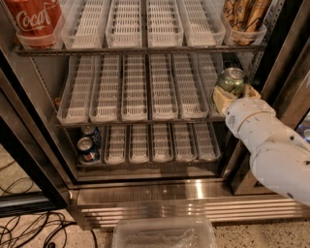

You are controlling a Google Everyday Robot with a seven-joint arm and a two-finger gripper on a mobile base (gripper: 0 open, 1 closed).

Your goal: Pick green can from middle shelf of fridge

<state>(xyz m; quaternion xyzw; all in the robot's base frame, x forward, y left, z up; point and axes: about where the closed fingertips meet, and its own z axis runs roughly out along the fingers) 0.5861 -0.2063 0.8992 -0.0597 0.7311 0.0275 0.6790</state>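
The green can [231, 80], slim and pale green with a silver top, is held upright just above the right end of the middle shelf [145, 89] of the fridge [184, 193]. My gripper [233, 95] reaches in from the right. Its tan fingers [221, 100] sit on either side of the can's lower body and are shut on it. The white arm [271, 145] hides the can's lower part. A second green can does not show.
A red Coca-Cola can [34, 19] stands top left and tan cans [244, 14] top right on the upper shelf. Two blue cans [88, 144] sit lower left. A clear plastic bin [164, 235] and cables [29, 227] lie on the floor. The dark door frame [286, 58] is close on the right.
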